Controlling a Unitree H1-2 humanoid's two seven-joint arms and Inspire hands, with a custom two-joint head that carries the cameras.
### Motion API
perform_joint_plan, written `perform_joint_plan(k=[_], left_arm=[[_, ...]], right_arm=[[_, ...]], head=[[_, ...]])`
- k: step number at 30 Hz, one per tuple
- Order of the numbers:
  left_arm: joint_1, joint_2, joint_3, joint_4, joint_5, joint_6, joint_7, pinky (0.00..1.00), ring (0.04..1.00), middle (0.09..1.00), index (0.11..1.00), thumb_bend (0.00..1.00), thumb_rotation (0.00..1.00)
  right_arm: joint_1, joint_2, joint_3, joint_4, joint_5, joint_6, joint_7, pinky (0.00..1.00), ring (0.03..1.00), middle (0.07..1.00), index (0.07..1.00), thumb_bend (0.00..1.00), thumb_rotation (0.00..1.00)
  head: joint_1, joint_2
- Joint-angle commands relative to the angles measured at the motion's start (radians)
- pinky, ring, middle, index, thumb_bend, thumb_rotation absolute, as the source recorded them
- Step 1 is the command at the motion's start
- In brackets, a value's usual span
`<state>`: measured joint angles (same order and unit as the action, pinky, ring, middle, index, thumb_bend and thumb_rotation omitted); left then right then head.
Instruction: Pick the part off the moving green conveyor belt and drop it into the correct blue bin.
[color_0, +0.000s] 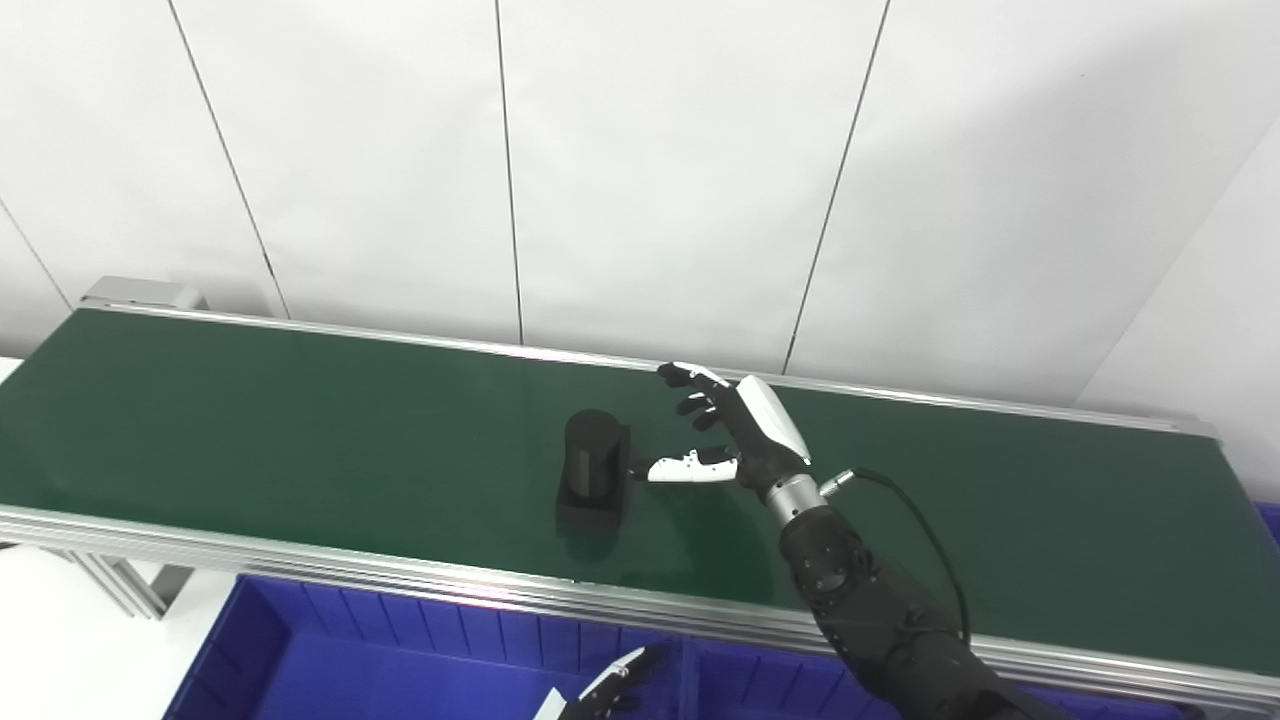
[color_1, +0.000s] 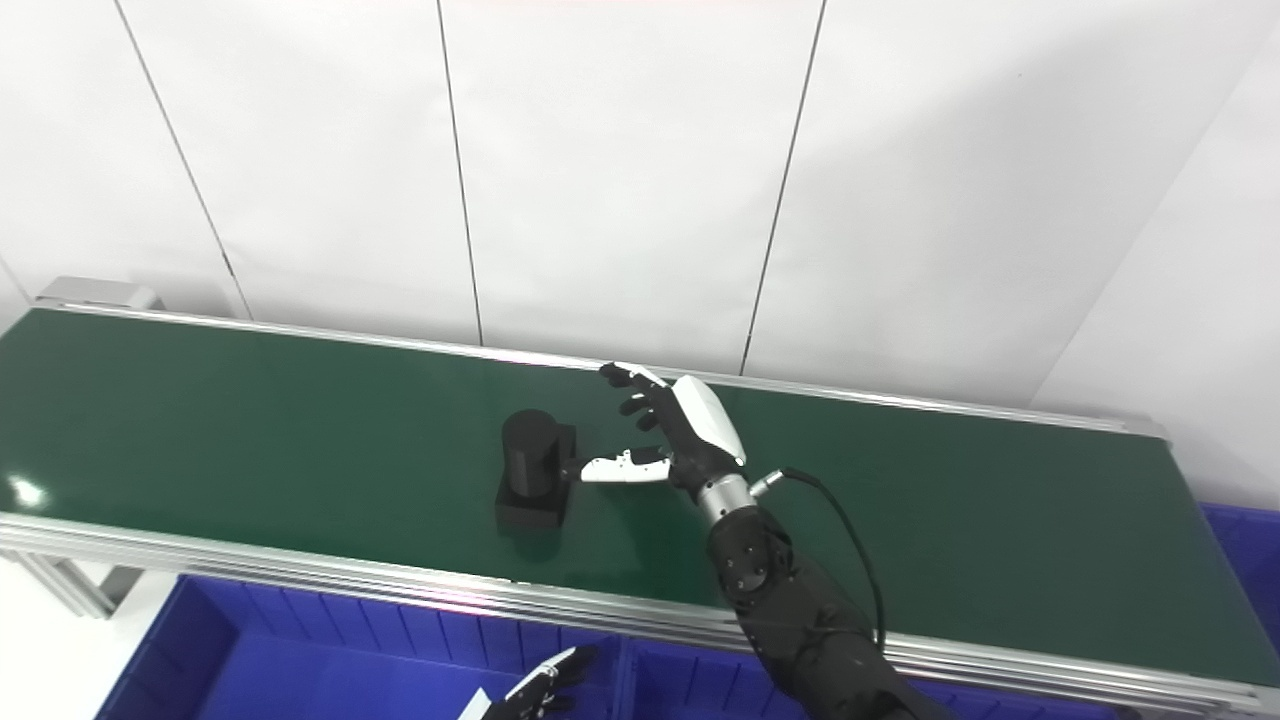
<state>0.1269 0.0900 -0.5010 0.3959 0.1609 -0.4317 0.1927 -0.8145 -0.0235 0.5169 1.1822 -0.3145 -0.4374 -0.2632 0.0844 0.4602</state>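
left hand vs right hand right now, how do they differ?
The right hand is out over the green belt, fully in view, fingers spread open beside the black part; the left hand sits low over the blue bin, only its fingers showing at the picture's bottom edge. Neither holds the part.

A white panelled wall (color_0: 660, 170) fills the background, split by thin dark seams that run down at slight angles. Soft grey shadows lie across its right side. At the lower left, a pale white floor (color_0: 60, 640) shows beside grey metal frame legs (color_0: 125, 590).
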Motion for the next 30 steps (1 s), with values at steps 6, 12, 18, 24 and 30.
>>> perform_joint_plan(k=[6, 12, 18, 24, 30], left_arm=[[-0.010, 0.000, 0.000, -0.033, -0.003, -0.038, 0.015, 0.84, 0.904, 0.920, 0.892, 0.72, 0.90], [-0.006, 0.002, -0.001, -0.038, 0.002, -0.038, 0.015, 0.84, 0.905, 0.921, 0.891, 0.72, 0.90], [-0.002, 0.007, -0.004, -0.044, 0.007, -0.038, 0.022, 0.85, 0.904, 0.920, 0.893, 0.68, 0.90], [0.002, 0.008, -0.004, -0.050, 0.007, -0.038, 0.020, 0.85, 0.904, 0.918, 0.892, 0.68, 0.90], [0.007, 0.007, 0.006, -0.057, -0.013, -0.038, -0.001, 0.86, 0.912, 0.921, 0.898, 0.69, 0.90]], right_arm=[[-0.049, 0.015, 0.006, -0.002, -0.017, -0.032, -0.025, 0.62, 0.741, 0.834, 0.842, 0.94, 0.47], [-0.035, 0.020, 0.005, -0.004, -0.013, -0.032, -0.022, 0.66, 0.759, 0.852, 0.839, 0.95, 0.47], [-0.024, 0.022, 0.012, 0.002, -0.021, -0.033, -0.035, 0.63, 0.738, 0.843, 0.819, 0.94, 0.46], [-0.026, 0.018, 0.006, 0.029, -0.032, -0.032, -0.045, 0.56, 0.651, 0.790, 0.766, 0.89, 0.39], [-0.034, 0.017, -0.008, 0.087, -0.047, -0.032, -0.054, 0.27, 0.335, 0.444, 0.520, 0.53, 0.03]], head=[[0.001, 0.004], [0.001, 0.008], [-0.003, 0.012], [-0.009, 0.017], [-0.012, 0.022]])
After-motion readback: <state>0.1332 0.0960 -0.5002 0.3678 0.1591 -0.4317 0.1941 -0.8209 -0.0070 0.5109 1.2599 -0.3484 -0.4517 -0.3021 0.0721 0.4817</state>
